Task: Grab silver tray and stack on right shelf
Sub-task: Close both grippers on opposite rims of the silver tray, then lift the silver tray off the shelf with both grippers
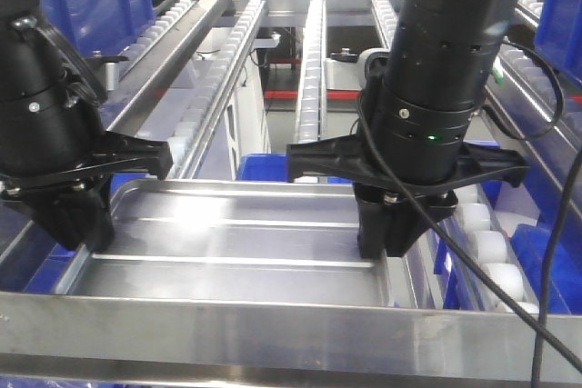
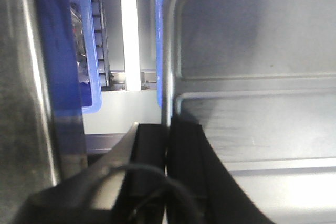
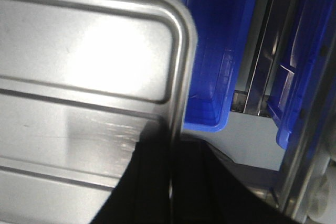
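I hold the silver tray (image 1: 236, 238) between my two pincers. My left pincer (image 1: 80, 224) is clamped on its left rim and my right pincer (image 1: 386, 235) on its right rim. Each wrist view shows one black finger on either side of the thin raised edge, pressed against it. I judge the grab done and the lifting about to start. The tray lies level just behind the front bar (image 1: 136, 315) of the shelf I am taking it from, which crosses below and in front of both pincers. Lanes of small white rollers (image 1: 486, 252) run just outside my right pincer. I cannot tell whether the tray's base still rests on the shelf or hangs a little above it. What I judge is left is to lift it off and stack it on the right shelf. The tray is shiny sheet metal, shallow and rectangular, with rounded corners, a rolled rim and two long straight ribs pressed across its base, and its surface throws back a bright glare. The bar is duller brushed steel. Blue plastic bins (image 3: 220, 51) show below and beyond my right pincer — grid-patterned, matte and deep.
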